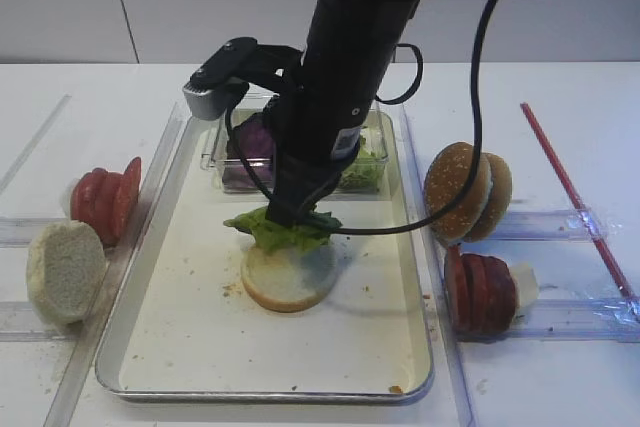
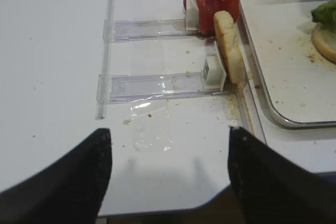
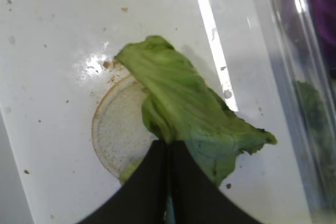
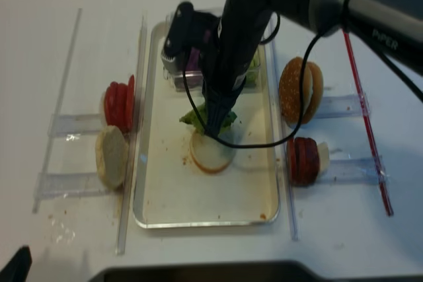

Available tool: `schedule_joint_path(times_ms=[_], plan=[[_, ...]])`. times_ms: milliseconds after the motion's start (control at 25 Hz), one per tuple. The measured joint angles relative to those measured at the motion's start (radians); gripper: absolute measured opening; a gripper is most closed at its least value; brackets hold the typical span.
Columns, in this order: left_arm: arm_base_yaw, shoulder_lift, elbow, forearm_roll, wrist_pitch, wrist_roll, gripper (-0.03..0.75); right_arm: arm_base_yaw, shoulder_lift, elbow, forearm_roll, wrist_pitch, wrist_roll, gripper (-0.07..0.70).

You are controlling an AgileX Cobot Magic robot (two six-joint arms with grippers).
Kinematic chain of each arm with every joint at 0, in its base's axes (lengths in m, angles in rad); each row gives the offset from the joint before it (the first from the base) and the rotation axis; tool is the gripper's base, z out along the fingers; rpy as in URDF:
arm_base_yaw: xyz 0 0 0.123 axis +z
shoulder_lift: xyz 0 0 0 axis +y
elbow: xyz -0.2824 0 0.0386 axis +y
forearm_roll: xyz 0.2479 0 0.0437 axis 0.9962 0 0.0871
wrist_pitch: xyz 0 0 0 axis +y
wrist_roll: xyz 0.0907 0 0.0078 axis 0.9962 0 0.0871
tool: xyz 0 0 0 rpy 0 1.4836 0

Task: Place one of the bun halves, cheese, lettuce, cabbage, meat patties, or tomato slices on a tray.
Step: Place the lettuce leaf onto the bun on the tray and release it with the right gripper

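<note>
- My right hand (image 3: 169, 153) pinches the lettuce (image 3: 184, 114), which hangs just above the bun half (image 1: 289, 276) on the tray (image 1: 180, 347).
- I should lower squarely, then release, so the leaf covers the bun.

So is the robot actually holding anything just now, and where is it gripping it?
Yes. The right hand is pinched shut on the lettuce, at the leaf's bunched edge. The left hand is open, holding nothing.
</note>
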Motion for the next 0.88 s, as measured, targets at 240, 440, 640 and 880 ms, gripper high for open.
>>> schedule_joint_path(times_ms=[240, 440, 640, 880], plan=[[0.0, 0.0, 0.0, 0.0, 0.0, 0.0, 0.437, 0.0, 0.03, 0.0, 0.007, 0.086, 0.0, 0.048], [0.0, 0.0, 0.0, 0.0, 0.0, 0.0, 0.437, 0.0, 0.036, 0.0, 0.026, 0.111, 0.0, 0.048], [0.0, 0.0, 0.0, 0.0, 0.0, 0.0, 0.437, 0.0, 0.036, 0.0, 0.044, 0.111, 0.0, 0.048], [0.0, 0.0, 0.0, 0.0, 0.0, 0.0, 0.437, 0.0, 0.036, 0.0, 0.05, 0.111, 0.0, 0.048]])
